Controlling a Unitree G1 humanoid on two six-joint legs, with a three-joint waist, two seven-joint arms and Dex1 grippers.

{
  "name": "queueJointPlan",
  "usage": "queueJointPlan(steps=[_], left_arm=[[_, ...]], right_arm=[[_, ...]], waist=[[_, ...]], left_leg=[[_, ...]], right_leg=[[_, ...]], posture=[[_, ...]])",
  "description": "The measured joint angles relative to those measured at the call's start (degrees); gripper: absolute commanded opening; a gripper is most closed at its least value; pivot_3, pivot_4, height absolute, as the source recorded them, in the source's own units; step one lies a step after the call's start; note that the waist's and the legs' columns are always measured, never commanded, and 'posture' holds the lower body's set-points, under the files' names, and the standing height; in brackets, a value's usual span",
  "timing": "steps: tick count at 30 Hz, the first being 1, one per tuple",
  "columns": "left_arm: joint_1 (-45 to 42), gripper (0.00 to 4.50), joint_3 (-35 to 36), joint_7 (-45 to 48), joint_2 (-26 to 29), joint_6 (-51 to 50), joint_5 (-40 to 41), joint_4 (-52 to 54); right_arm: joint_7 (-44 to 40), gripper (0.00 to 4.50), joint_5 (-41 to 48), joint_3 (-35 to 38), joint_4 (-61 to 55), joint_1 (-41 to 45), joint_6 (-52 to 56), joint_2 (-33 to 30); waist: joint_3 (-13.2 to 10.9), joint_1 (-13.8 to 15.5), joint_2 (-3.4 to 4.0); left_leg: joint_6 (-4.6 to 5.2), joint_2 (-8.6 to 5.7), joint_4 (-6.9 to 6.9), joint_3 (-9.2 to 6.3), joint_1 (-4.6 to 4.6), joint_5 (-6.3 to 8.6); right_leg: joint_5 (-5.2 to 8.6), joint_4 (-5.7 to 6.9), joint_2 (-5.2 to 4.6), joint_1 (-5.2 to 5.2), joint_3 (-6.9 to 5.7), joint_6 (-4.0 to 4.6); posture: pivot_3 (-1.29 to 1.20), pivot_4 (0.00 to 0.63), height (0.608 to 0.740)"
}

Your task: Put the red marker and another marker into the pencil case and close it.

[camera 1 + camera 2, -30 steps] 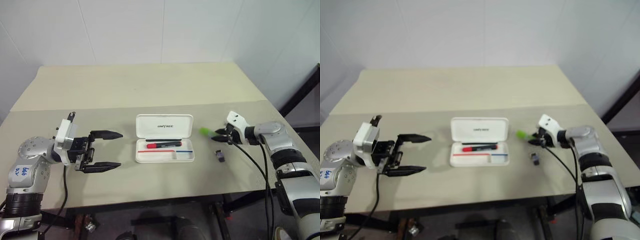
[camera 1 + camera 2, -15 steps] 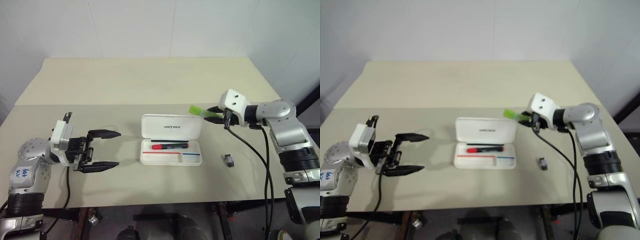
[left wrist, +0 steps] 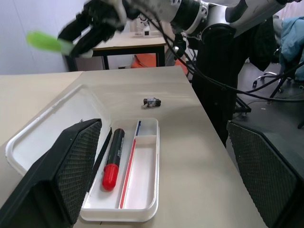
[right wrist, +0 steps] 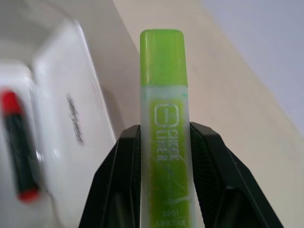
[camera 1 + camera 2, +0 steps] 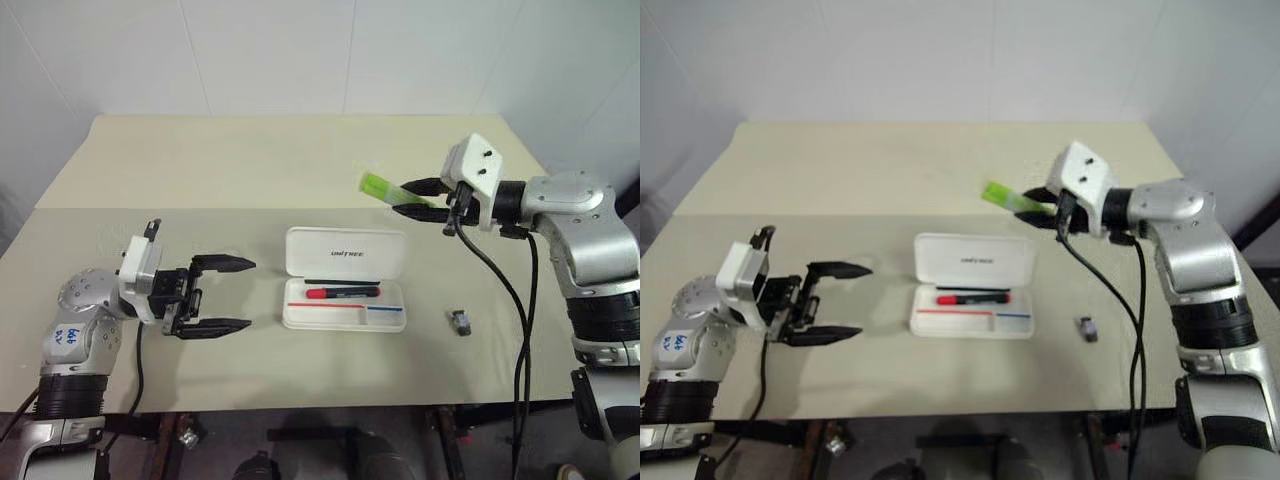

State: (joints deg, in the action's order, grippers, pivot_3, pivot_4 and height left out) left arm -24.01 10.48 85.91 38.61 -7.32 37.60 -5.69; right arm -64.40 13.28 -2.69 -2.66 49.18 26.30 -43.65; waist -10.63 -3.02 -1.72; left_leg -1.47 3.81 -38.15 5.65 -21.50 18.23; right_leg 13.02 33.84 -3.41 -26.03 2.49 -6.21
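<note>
The lime-green highlighter (image 5: 383, 188) is clamped in the right gripper (image 5: 418, 198), raised beyond the open pencil case's (image 5: 345, 278) far right corner. The left gripper (image 5: 225, 294) is held wide open and empty, left of the case, with bare table (image 5: 260, 165) between.

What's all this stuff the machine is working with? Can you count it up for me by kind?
Markers: 2, the red marker lying in the case and the green highlighter held in the air by the right gripper
Pencil cases: 1, the white pencil case, open
Small dark objects: 1, the small dark object on the table
Total: 4
</note>
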Motion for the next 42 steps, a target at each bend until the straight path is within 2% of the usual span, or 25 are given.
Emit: queueJointPlan(steps=[3, 11, 17, 26, 42], left_arm=[[0.0, 4.5, -0.1, 0.0, 0.0, 0.1, 0.0, -0.8], [1.9, 4.5, -0.1, 0.1, 0.9, 2.6, -1.2, -2.3], [4.0, 4.5, 0.0, 0.1, 2.5, 3.2, -1.8, -4.0], [5.5, 4.5, 0.8, 0.1, 4.4, 7.0, -2.0, -4.8], [5.8, 4.5, 0.9, 0.1, 4.0, 9.4, -0.8, -4.9]], right_arm=[[-2.1, 1.09, 3.4, -0.3, -5.9, -2.9, 6.1, -1.8], [-1.3, 1.09, 5.3, -12.2, -16.5, -6.0, 15.8, 0.3], [-0.9, 1.09, 1.9, -21.6, -15.9, -3.6, 16.4, 4.1], [1.0, 1.09, -4.6, -28.3, -10.3, 1.3, 16.3, 9.3], [1.4, 1.09, -10.4, -30.7, -4.9, 1.5, 16.3, 10.6]], waist=[[0.0, 0.2, -0.02], [0.0, -0.2, -0.02], [0.0, -0.2, -0.02], [0.0, 0.0, -0.05], [0.0, -0.1, -0.06]], left_leg=[[0.03, -0.01, -0.05, -0.01, 0.0, 0.02], [0.03, 0.0, -0.13, -0.03, 0.08, 0.02], [0.02, 0.0, -0.16, -0.03, 0.08, 0.02], [0.03, 0.0, -0.13, -0.03, -0.01, 0.03], [0.03, 0.01, -0.1, -0.06, -0.02, 0.03]], right_leg=[[0.02, -0.04, -0.02, 0.05, -0.02, 0.03], [0.05, 0.04, 0.0, 0.03, -0.01, 0.08], [0.06, 0.07, -0.01, 0.01, -0.02, 0.1], [0.07, 0.11, -0.03, 0.01, -0.1, 0.13], [0.07, 0.12, -0.01, 0.0, -0.16, 0.13]], posture=[[0.0, 0.15, 0.74], [0.0, 0.15, 0.74], [0.0, 0.15, 0.74], [0.0, 0.15, 0.74], [0.0, 0.15, 0.74]])
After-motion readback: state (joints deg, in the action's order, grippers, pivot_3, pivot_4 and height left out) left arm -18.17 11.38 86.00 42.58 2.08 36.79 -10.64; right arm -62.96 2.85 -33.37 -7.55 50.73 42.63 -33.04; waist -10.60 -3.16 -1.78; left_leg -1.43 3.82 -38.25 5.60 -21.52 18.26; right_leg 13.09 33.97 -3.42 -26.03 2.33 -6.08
